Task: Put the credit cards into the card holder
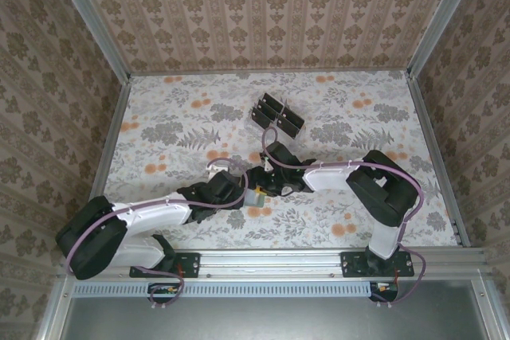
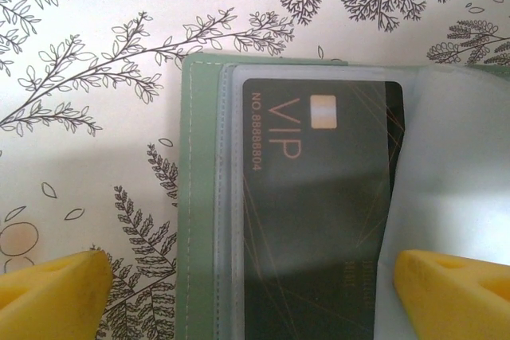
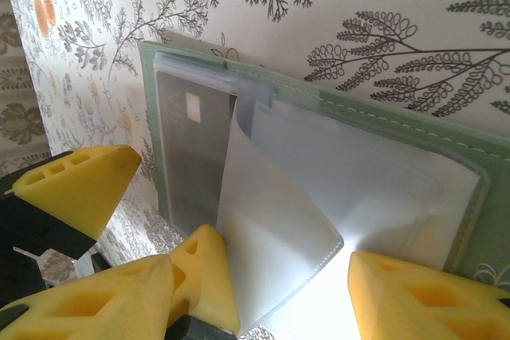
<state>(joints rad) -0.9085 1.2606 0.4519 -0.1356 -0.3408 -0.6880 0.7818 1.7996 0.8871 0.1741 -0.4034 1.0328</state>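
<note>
**Two grippers meet over the open card holder**

Both arms reach in to the middle of the flowered table [image 1: 175, 125], a little toward the near edge, and their wrists almost touch there. The card holder [image 2: 199, 197] lies flat and open beneath them, its grey-green border stitched along the edge.

One credit card [image 2: 319, 220] sits inside it under a clear pocket. It is dark, with "VIP" and a row of digits in copper lettering and a small pale chip patch. A milky sheet of plastic overlaps the card's right edge.

The left gripper [image 2: 253, 280] hangs just above the holder with its jaws spread as wide as they go and nothing in them. One yellow tip is over bare table to the left of the holder, the other over the plastic pages to the right.

The right gripper [image 3: 295, 292] is low over the holder as well, jaws apart and released. A clear leaf [image 3: 271, 220] of the holder stands curled up between its fingers [image 3: 187, 280] and is clear of the left one. I cannot tell whether the other finger touches it.

Farther back, well apart from all this, a rack of dark cards [image 1: 276, 115] lies on the table.
</note>
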